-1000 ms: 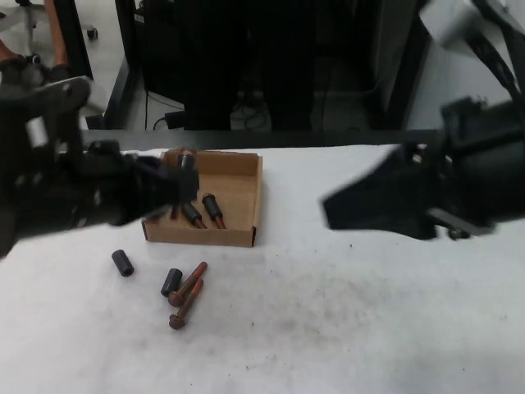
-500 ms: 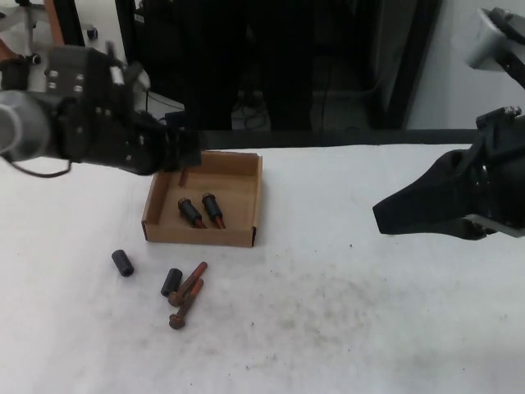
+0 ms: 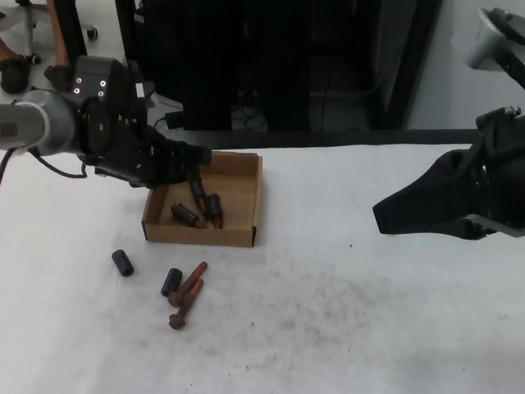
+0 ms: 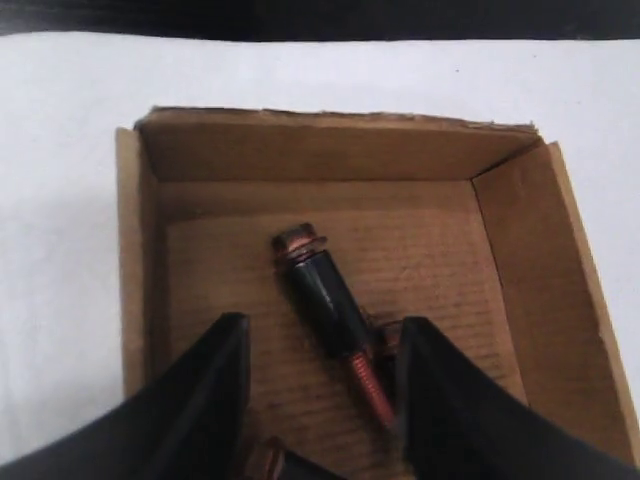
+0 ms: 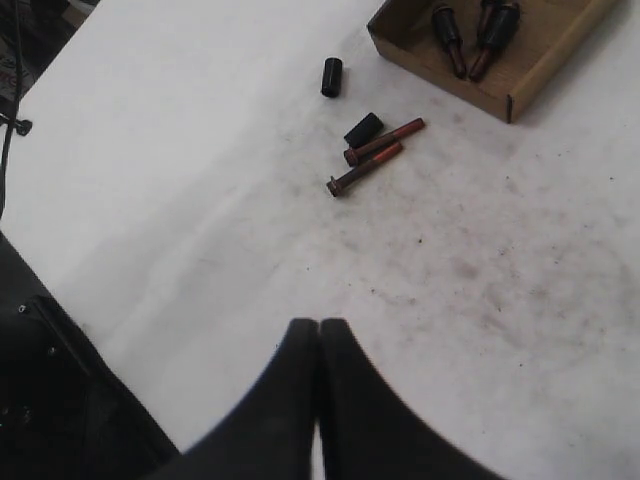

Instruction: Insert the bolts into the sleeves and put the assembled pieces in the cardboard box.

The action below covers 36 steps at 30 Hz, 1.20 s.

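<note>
The cardboard box (image 3: 242,168) stands at the back left and holds three assembled pieces. One of them, a black sleeve on a rusty bolt (image 4: 325,295), lies on the box floor (image 4: 440,250) just beyond my left gripper (image 4: 320,400), which hovers open over the box (image 3: 195,160). In front of the box lie two loose sleeves (image 3: 122,263) (image 3: 171,281) and two loose bolts (image 3: 190,281) (image 3: 184,305). My right gripper (image 5: 318,340) is shut on nothing, held above the bench at the right (image 3: 381,217). From there the bolts (image 5: 385,141) and sleeves (image 5: 332,77) lie far ahead.
The white bench (image 3: 344,312) is bare and smudged across the middle and right. Its back edge runs behind the box, with dark furniture and cables beyond. In the right wrist view the bench's edge (image 5: 60,300) drops off to one side.
The left arm carried an assembled piece over the box and let it go; it now lies inside with the other two. The right arm drew back to the right, then held still.
</note>
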Available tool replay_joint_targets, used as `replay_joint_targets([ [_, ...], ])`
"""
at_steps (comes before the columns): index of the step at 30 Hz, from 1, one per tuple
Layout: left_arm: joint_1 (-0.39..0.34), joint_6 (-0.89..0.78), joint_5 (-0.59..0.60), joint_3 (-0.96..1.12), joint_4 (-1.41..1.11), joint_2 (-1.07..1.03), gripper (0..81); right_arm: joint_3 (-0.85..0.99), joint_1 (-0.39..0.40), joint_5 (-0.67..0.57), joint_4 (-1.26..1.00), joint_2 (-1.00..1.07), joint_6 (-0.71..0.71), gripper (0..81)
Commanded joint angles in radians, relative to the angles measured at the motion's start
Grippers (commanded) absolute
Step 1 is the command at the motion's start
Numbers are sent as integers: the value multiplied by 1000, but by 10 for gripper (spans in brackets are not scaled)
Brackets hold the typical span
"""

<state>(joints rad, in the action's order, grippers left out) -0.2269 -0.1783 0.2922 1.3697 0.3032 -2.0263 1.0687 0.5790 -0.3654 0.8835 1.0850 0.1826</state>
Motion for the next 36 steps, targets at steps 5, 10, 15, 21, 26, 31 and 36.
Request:
replay_joint_targets([
  [5,-5,0,42,12,83,27,445,-1,-4,-12,-6,-10,-10,3],
  [10,-5,5,75,12,244,86,258,-1,-4,-12,-6,-10,-10,3],
  [15,-5,92,100,-1,324,202,4,-1,-4,-12,-6,-10,-10,3],
  [21,-5,89,62,-94,320,411,8,-1,-4,-12,-5,-10,-41,3],
  [26,-5,77,38,-262,320,642,8,-1,-4,-12,-5,-10,-75,3],
  [31,-5,49,37,-452,320,913,8,-1,-4,-12,-5,-10,-165,3],
  [36,-5,5,23,-591,320,1179,8,-1,-4,-12,-5,-8,-220,3],
])
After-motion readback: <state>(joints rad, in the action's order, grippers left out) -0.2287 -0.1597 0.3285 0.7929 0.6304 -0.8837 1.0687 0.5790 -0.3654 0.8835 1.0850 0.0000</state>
